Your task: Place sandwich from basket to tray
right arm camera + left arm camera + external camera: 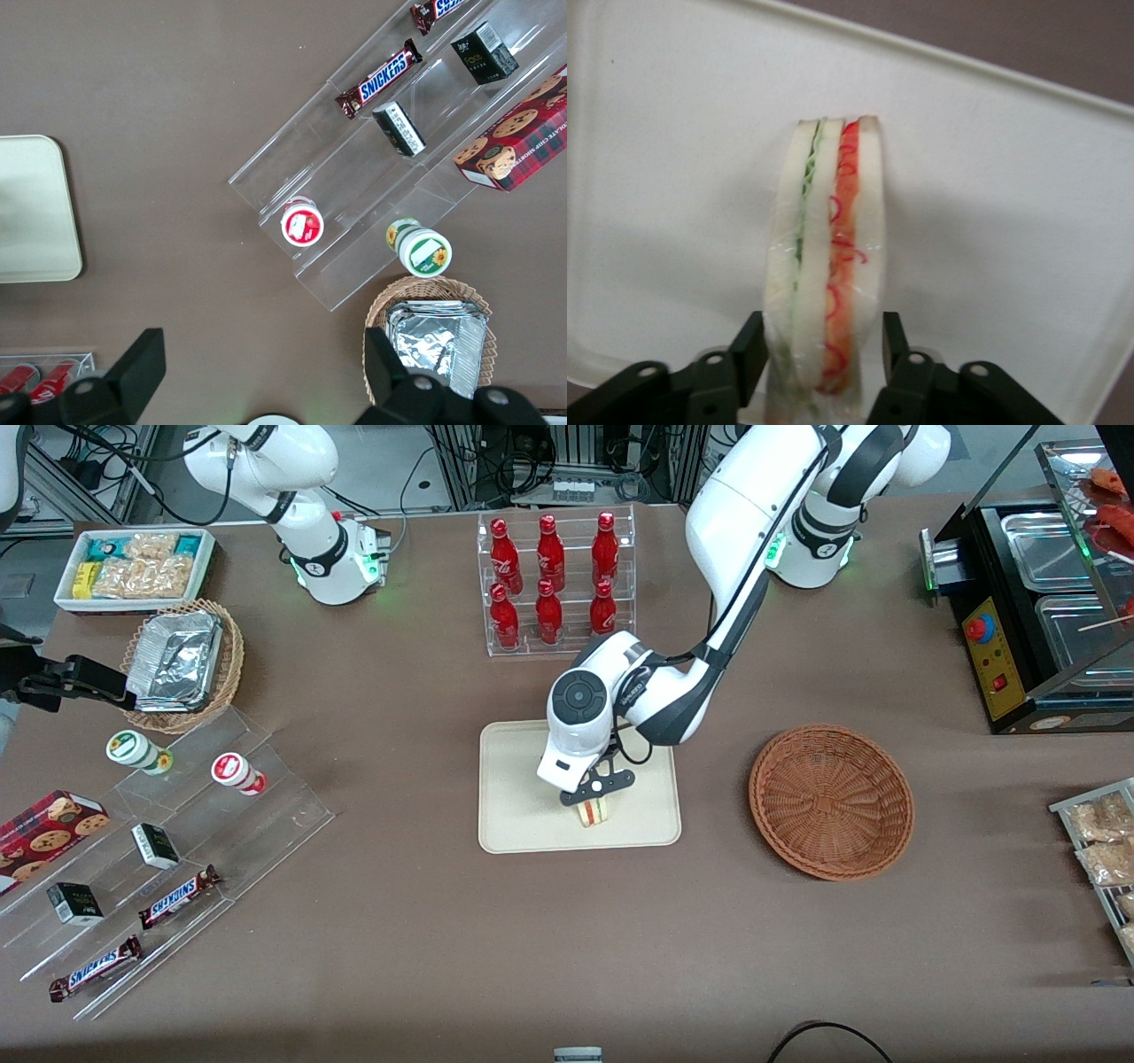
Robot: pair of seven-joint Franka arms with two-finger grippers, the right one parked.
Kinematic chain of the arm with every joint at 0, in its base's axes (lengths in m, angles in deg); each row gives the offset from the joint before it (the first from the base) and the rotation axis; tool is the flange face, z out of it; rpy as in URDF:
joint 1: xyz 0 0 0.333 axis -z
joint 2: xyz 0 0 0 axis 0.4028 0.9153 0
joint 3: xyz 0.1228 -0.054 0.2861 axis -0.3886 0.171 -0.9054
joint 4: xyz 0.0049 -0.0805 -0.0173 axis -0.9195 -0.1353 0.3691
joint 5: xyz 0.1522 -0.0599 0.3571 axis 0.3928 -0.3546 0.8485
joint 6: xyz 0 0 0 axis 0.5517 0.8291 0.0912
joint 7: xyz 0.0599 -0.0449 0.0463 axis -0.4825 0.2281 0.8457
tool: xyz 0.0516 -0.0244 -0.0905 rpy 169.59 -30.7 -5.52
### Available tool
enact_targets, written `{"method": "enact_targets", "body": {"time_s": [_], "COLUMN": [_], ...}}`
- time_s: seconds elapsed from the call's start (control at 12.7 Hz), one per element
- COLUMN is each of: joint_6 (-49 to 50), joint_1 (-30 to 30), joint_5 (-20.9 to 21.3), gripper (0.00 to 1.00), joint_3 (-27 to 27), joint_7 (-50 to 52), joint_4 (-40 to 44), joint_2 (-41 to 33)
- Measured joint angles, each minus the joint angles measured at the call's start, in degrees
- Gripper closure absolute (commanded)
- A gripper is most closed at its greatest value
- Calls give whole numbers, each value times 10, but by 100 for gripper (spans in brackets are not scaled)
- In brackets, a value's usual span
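Observation:
The sandwich (595, 812) stands on edge on the cream tray (523, 824), near the tray's middle. In the left wrist view the sandwich (828, 257) is wrapped in clear film and shows green and red filling against the tray (992, 177). My gripper (595, 802) hangs straight over it, and in the wrist view the gripper (821, 354) is open. Its fingers (750, 350) flank the sandwich, with a thin gap on the red-filling side. The reddish-brown basket (831, 802) sits beside the tray toward the working arm's end, with nothing in it.
A clear rack of red bottles (553, 584) stands farther from the front camera than the tray. A black food warmer (1036, 602) sits at the working arm's end. Toward the parked arm's end are a tan basket with foil (182, 662), a snack bin (135, 567) and clear steps (159, 868).

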Motion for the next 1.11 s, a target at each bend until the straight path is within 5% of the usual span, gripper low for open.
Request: {"method": "enact_targets", "body": {"time_s": [0.79,1.11], "joint_6": [188,241], "joint_1": [-5,-67], "joint_5": [0,0], "gripper": [0,0], "joint_3": [-55,-88], "joint_7": [-66,-213], "joint_4": [75,23], "joint_2": [-117,-194]}}
